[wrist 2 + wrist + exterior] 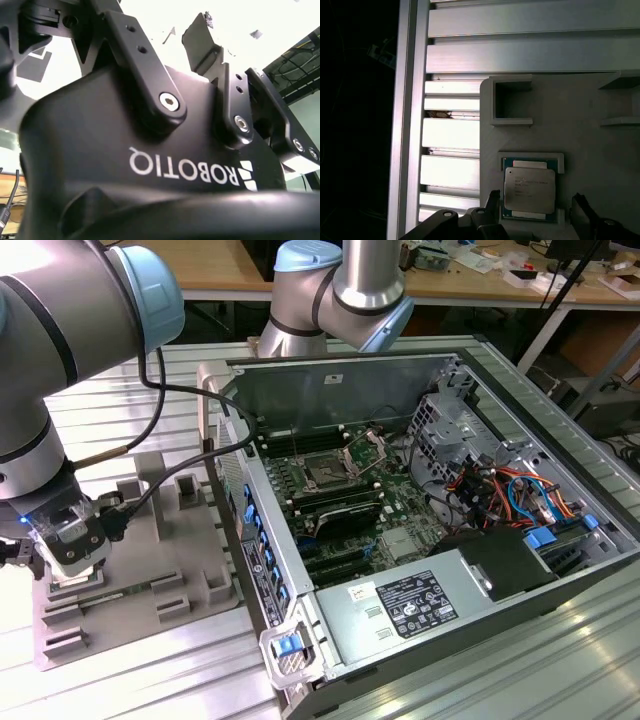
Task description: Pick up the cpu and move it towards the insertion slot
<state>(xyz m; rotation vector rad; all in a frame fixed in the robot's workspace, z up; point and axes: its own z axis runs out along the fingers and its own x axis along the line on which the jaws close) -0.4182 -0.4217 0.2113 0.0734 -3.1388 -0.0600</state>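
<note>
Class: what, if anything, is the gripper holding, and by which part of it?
Nothing is held. The gripper is open, its fingers apart from either side of the cpu, which lies flat in the grey tray.

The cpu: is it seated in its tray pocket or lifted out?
Seated. In the first wrist view the cpu lies flat inside a raised frame of the grey tray, with the open gripper astride it.

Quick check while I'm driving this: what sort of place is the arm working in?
Most likely a robotics lab or workshop. An open computer case lies on a slatted aluminium table beside a grey fixture tray, and wooden workbenches strewn with parts stand behind.
</note>
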